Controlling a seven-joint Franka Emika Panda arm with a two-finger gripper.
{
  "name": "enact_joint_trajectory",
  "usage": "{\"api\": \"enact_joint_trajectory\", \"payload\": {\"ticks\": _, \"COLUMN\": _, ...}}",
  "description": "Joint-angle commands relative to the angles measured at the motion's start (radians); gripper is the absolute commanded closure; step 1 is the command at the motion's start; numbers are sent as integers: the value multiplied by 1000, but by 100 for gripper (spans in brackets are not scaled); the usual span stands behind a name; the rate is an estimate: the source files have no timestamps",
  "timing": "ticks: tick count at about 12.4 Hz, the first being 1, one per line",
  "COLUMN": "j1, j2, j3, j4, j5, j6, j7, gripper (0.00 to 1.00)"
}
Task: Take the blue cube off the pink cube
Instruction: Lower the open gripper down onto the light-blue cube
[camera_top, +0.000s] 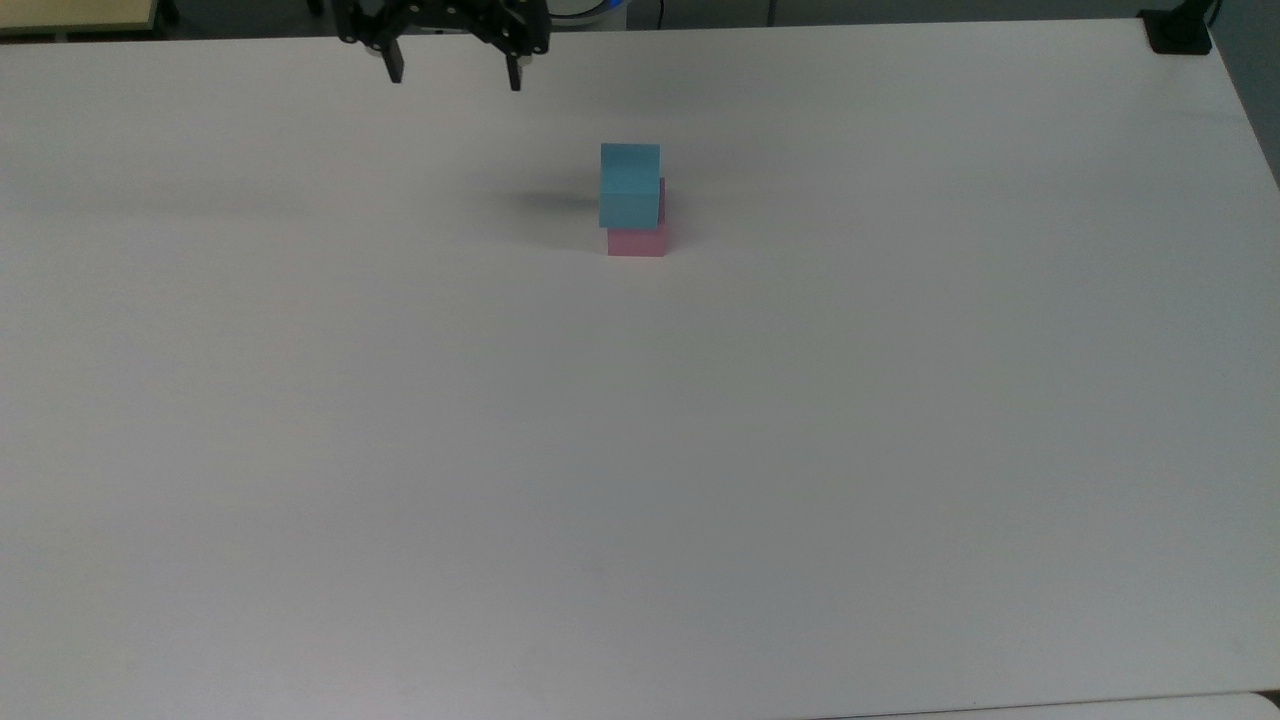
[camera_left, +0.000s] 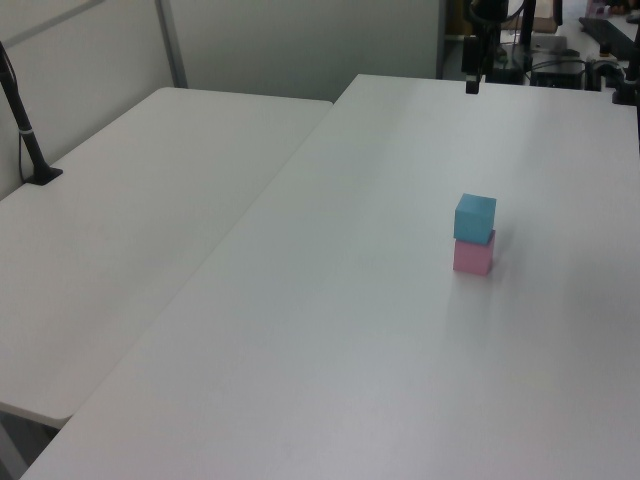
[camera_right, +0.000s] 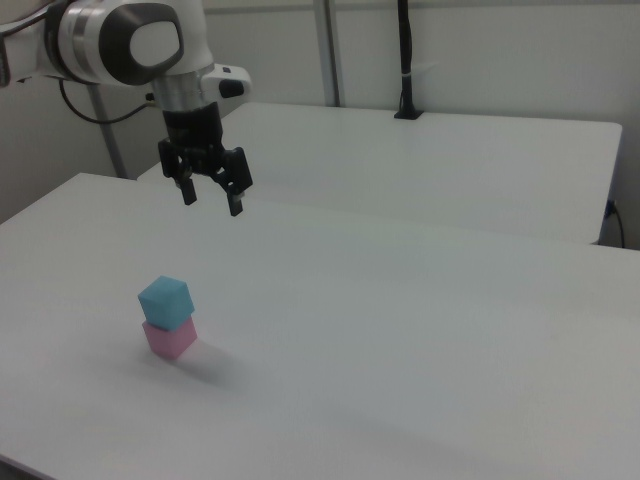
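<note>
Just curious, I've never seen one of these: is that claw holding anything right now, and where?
Nothing. The gripper hangs open and empty above the table, apart from the blue cube.

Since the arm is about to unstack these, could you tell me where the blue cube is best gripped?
Probably from above, closing the open gripper on two opposite vertical faces of the blue cube, above its seam with the pink cube. Its sides are flat, its top is exposed, and the table around it is bare.
</note>
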Motion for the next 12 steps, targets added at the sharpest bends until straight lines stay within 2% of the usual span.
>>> {"api": "enact_joint_trajectory", "payload": {"ticks": 1, "j1": 79, "j2": 6, "j3": -5, "j4": -30, "j5": 17, "j6": -23, "j7": 1, "gripper": 0}}
{"api": "enact_joint_trajectory", "payload": {"ticks": 5, "j1": 187, "j2": 42, "j3": 8, "j4": -82, "j5": 17, "j6": -22, "j7": 70, "gripper": 0}}
{"api": "enact_joint_trajectory", "payload": {"ticks": 7, "j1": 230, "j2": 52, "j3": 30, "j4": -178, "j5": 11, "j6": 73, "j7": 128, "gripper": 0}}
{"api": "enact_joint_trajectory", "payload": {"ticks": 9, "j1": 231, "j2": 81, "j3": 65, "j4": -240, "j5": -15, "j6": 164, "j7": 206, "gripper": 0}}
{"api": "enact_joint_trajectory", "payload": {"ticks": 12, "j1": 228, "j2": 113, "j3": 67, "j4": -256, "j5": -39, "j6": 168, "j7": 211, "gripper": 0}}
